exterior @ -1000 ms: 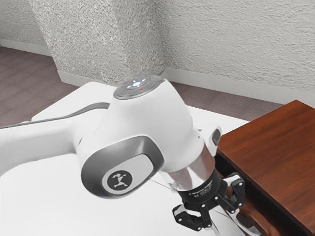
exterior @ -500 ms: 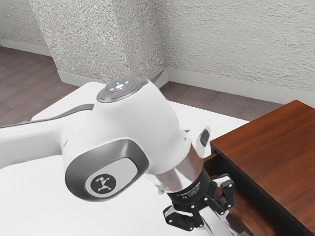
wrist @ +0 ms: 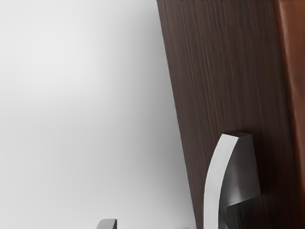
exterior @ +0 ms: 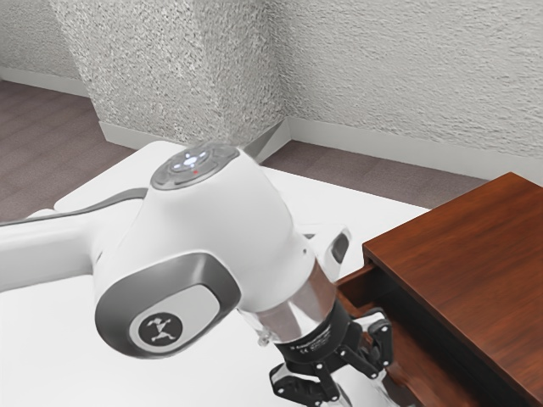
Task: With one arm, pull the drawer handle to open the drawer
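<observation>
exterior view: the white surface [exterior: 51, 356] runs wide under my arm [exterior: 212, 237]. its far edge slants across the middle of the picture, with brown floor [exterior: 51, 136] and rough pale walls [exterior: 407, 68] beyond it. at the exterior view's right stands a dark wood cabinet [exterior: 475, 271], its top a flat slab whose near corner points toward the arm. the drawer [exterior: 356, 287] stands partly out of the cabinet, with one reddish side wall showing beneath the slab's edge. the open room lies on the exterior view's left of that drawer, where the surface stretches away under the arm.

my claw [exterior: 331, 386] hangs at the lower edge of the picture, pointing down, just beside the drawer's outer end and close above the surface. its tips are cut off by the edge, so i cannot tell whether it is clenched or released.

in the wrist view the drawer front [wrist: 228, 71] is a dark, upright-grained panel right ahead of my hand. the curved silver handle [wrist: 233, 181] is mounted on it and sits very near the claw, and the pale surface [wrist: 86, 95] lies alongside the panel.

between the drawer's wall and the cabinet top i see only a dark gap, and i cannot tell what lies inside.
</observation>
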Motion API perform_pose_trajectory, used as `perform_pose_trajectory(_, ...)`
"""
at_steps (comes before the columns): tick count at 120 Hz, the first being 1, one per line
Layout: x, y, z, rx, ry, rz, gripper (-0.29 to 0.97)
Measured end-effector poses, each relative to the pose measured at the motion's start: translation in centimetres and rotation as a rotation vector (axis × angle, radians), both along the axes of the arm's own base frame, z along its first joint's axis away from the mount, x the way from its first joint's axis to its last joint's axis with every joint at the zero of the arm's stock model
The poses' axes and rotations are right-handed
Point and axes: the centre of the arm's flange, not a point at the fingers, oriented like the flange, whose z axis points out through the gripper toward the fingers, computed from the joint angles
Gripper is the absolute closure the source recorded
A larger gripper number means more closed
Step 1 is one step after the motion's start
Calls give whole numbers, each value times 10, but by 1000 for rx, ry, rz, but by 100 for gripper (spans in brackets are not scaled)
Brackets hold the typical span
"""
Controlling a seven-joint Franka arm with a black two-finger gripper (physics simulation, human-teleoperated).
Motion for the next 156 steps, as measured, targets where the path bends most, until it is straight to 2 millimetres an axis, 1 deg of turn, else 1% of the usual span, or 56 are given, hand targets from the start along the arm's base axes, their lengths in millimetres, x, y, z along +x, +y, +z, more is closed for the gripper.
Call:
perform_pose_trajectory(18, -4, 1, -1, 4, -11, -4, 58)
perform_pose_trajectory(34, -8, 3, 4, 3, -28, -9, 60)
perform_pose_trajectory(66, -10, 1, 5, -2, -38, -8, 62)
perform_pose_trajectory(96, -19, 0, 0, -10, -32, -9, 61)
perform_pose_trajectory(116, -26, -2, 2, -21, -39, -15, 61)
perform_pose_trajectory(130, -31, 2, 4, -28, -42, -12, 61)
perform_pose_trajectory(156, -36, 17, 4, -38, -44, 10, 62)
